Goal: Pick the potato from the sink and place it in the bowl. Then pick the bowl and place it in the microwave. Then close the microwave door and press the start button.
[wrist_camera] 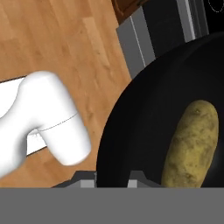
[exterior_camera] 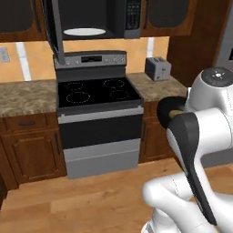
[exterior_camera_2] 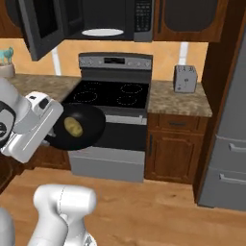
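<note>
The hand (wrist_camera: 113,177) is gripping the bowl (exterior_camera_2: 89,126) by its rim, fingertips mostly hidden; the potato (exterior_camera_2: 73,126) is lying inside.

Even, flat rendered light; soft low-resolution blur, no hard shadows or glare.

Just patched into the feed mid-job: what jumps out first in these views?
The black bowl with the potato lying in it, held up off the floor by the gripper in front of the stove. Above the stove, the microwave stands open, its door swung out left, a white turntable plate inside.
</note>
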